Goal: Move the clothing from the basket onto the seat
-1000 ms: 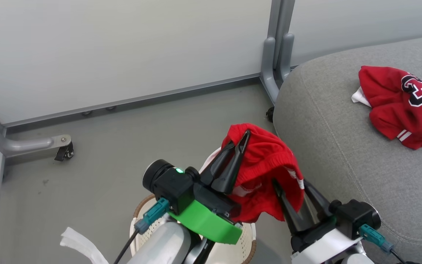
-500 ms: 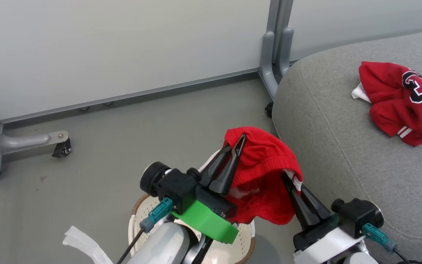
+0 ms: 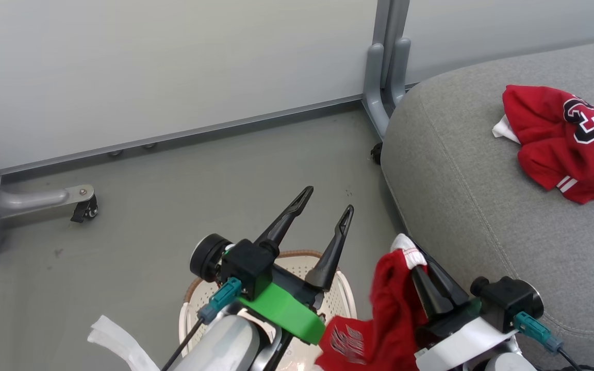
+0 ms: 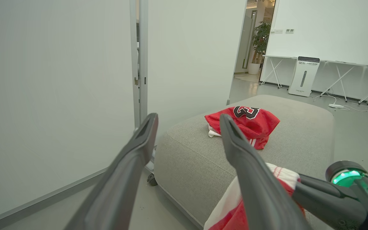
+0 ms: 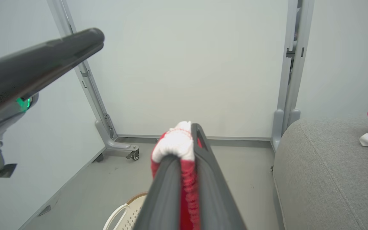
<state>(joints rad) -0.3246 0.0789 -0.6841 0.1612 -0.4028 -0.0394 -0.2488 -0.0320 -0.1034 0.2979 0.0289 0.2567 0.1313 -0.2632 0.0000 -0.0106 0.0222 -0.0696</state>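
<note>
One red garment point(image 3: 565, 136) with a black number lies crumpled on the grey seat point(image 3: 482, 206), also seen as the garment point(image 4: 248, 123) on the seat point(image 4: 299, 134) in the left wrist view. My right gripper point(image 3: 413, 252) is shut on the second red garment point(image 3: 387, 319), pinching its white-trimmed edge; the cloth hangs down beside the seat's front edge. The same garment point(image 5: 184, 172) shows between the shut fingers in the right wrist view. My left gripper point(image 3: 328, 203) stands open and holds nothing, above the cream basket point(image 3: 328, 281), whose rim point(image 5: 133, 199) peeks in low.
Grey floor point(image 3: 173, 185) runs to pale partition walls with a metal post point(image 3: 384, 62) and a castor foot point(image 3: 83, 208). A white strip point(image 3: 111, 337) lies at the lower left. The seat's edge stands close on my right.
My left gripper has let go of the red garment and opened. The cloth has dropped and now hangs from the right gripper alone, lower in view.
</note>
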